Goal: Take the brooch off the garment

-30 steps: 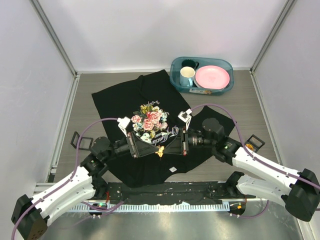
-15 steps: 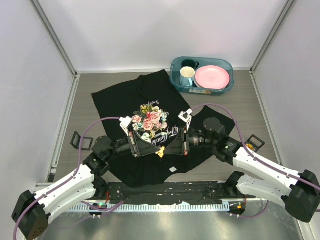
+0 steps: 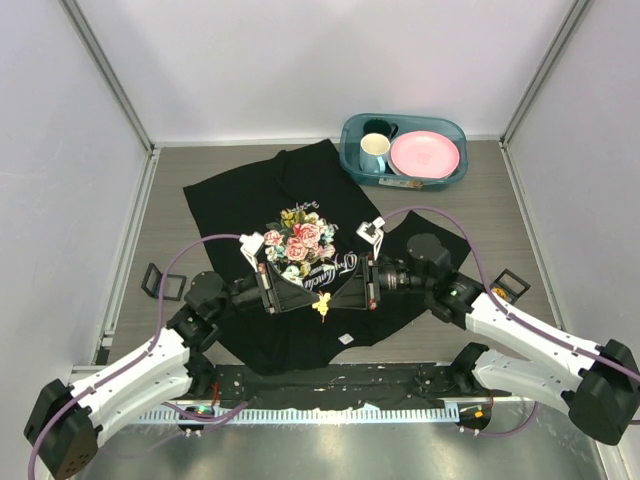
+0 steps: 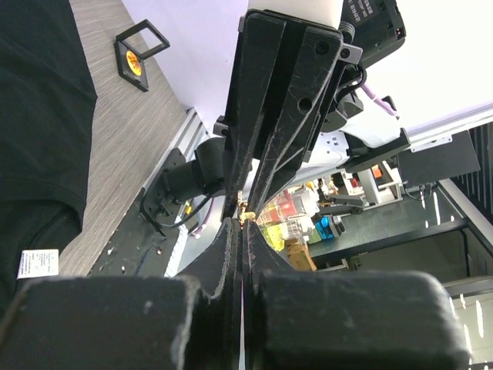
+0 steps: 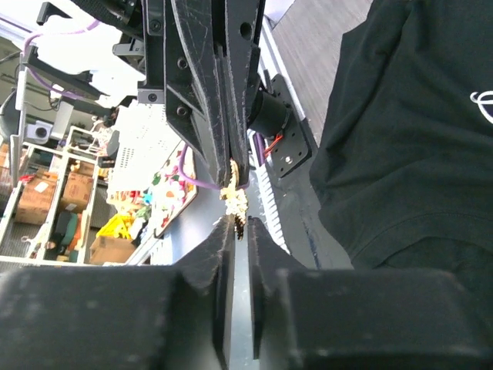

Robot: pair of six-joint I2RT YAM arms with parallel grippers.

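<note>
Just below the rose print [image 3: 300,240] on the garment [image 3: 240,200], the right claw [image 5: 235,231] is letting go of the brooch [image 3: 321,304] while the left claw [image 4: 240,231] is clenching shut opposite; a careless pull is risking a dropped brooch

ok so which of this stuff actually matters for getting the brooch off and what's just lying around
Job: brooch, garment, left gripper, right gripper.
Lying about: blue bin, mug, pink plate, two small black frames.
</note>
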